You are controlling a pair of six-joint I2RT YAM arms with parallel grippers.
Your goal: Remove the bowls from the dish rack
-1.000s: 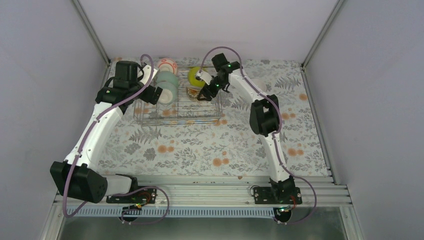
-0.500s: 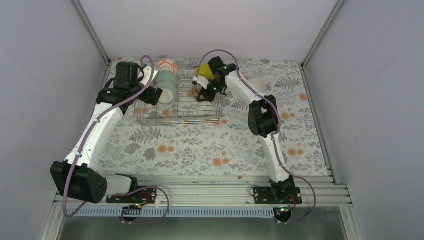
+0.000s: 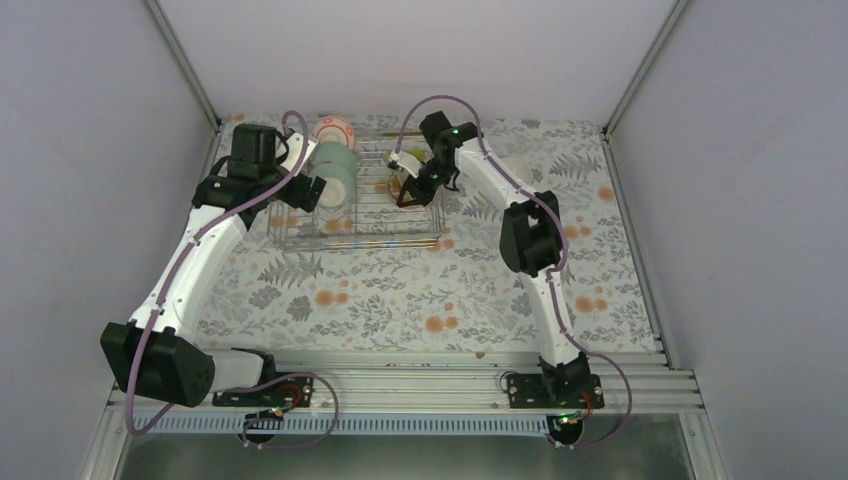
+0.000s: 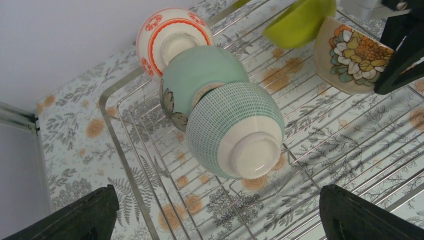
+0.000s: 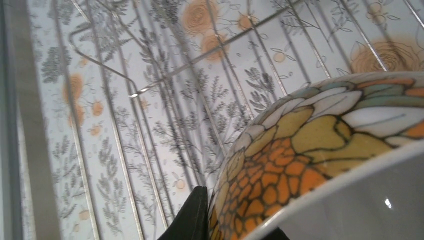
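Leaning into the dish rack point(image 3: 365, 218), the right gripper point(image 3: 406, 192) sets one finger against the flowered bowl point(image 4: 350, 57) (clamped or not, I cannot tell); the left gripper point(image 3: 312, 190) gapes wide, facing the mint bowl point(image 4: 200, 70).

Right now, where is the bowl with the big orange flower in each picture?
Top external: the flower bowl sits in the dish rack, on its right side, mostly hidden by the right gripper.
Left wrist: flower bowl at top right, beside the yellow-green bowl.
Right wrist: flower bowl huge, filling the lower right.
Shared landmark: the rack's wires beneath it.
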